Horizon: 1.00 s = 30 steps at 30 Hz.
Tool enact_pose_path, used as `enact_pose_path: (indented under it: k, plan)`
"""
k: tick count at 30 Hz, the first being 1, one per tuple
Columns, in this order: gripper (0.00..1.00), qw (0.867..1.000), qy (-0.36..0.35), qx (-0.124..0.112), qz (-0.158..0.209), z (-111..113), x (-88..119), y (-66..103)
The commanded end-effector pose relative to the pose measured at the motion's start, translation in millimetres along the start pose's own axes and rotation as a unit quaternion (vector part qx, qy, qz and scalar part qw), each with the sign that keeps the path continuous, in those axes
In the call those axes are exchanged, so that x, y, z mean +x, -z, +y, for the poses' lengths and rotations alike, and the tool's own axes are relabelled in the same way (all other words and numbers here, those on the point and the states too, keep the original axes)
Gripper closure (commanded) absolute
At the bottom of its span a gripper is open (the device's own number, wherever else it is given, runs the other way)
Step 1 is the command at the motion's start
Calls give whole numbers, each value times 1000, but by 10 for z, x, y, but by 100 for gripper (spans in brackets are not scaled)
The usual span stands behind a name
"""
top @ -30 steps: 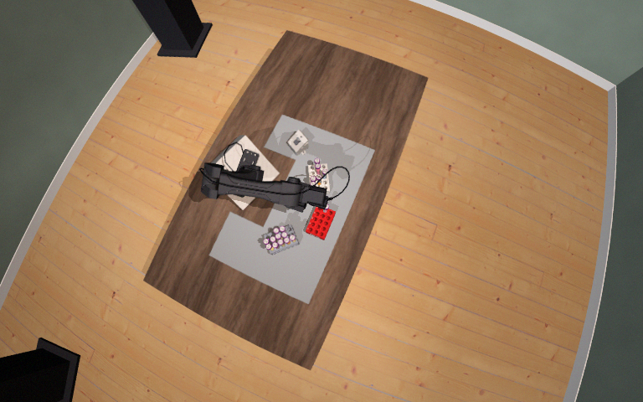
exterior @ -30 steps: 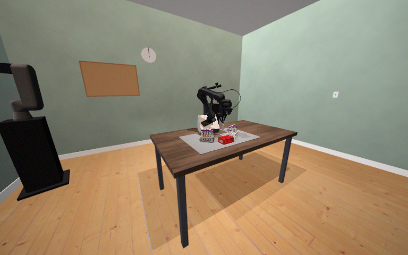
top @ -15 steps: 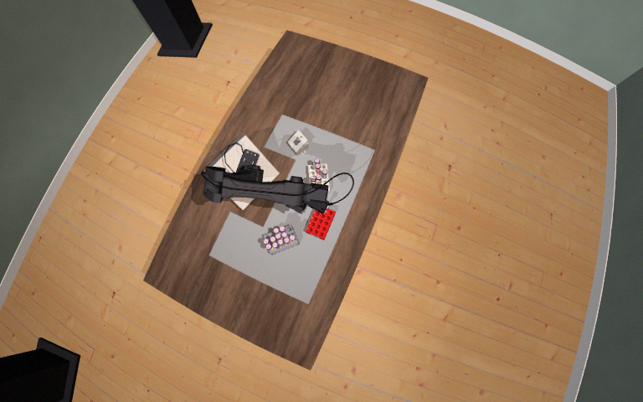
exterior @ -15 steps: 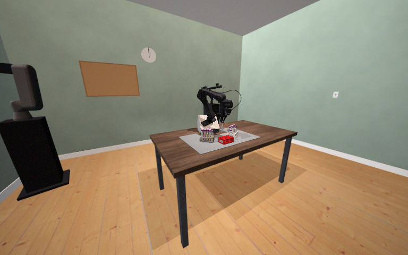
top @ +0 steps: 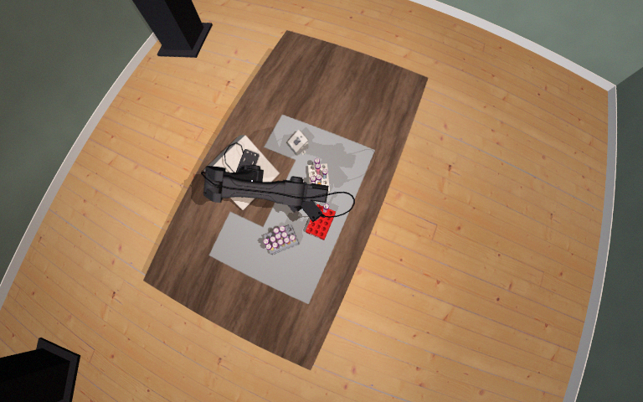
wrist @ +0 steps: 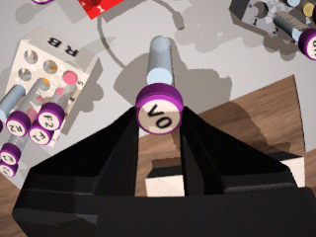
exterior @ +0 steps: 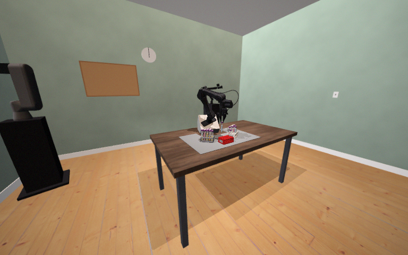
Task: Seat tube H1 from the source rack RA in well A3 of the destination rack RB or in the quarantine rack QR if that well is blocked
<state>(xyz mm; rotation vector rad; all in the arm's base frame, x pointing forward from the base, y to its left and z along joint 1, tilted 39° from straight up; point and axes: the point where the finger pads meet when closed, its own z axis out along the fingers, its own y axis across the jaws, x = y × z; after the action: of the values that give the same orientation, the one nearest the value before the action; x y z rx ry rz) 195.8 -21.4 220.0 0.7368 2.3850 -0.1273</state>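
My gripper (wrist: 159, 117) is shut on a tube with a purple cap that reads V0 (wrist: 158, 109) and holds it upright above the grey mat. In the wrist view the white rack RB (wrist: 46, 73) lies to the left with several purple-capped tubes. The grey rack RA (wrist: 280, 0) is at the top right. From overhead the gripper (top: 315, 208) hangs between RB (top: 318, 172) and QR (top: 321, 222), with RA (top: 274, 234) beside them. I see no cap marked H1.
The small white DONE box (top: 296, 138) sits at the far end of the mat. The arm's base stands on a pale plate (top: 245, 174). In the side view the gripper (exterior: 221, 121) is well above the racks (exterior: 226, 139).
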Motion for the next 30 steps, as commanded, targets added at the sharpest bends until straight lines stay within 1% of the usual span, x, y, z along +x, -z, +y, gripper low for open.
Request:
enact_pose_path:
  k: [1,5,8,9,10,11,16,30]
  plan:
    - [100,996,-91,-10,-23,13,-105,127]
    - [100,988,-150,-11,-22,13,-105,127]
    - [100,988,-150,-11,-22,13,-104,127]
    - [100,987,-160,-8,-27,9,-186,96]
    - [100,987,-157,-10,-18,24,-195,76]
    - [100,987,-157,-10,-18,12,-226,77]
    - [100,988,-150,-10,-18,19,-244,77]
    - [100,988,-150,-9,-20,125,-453,80]
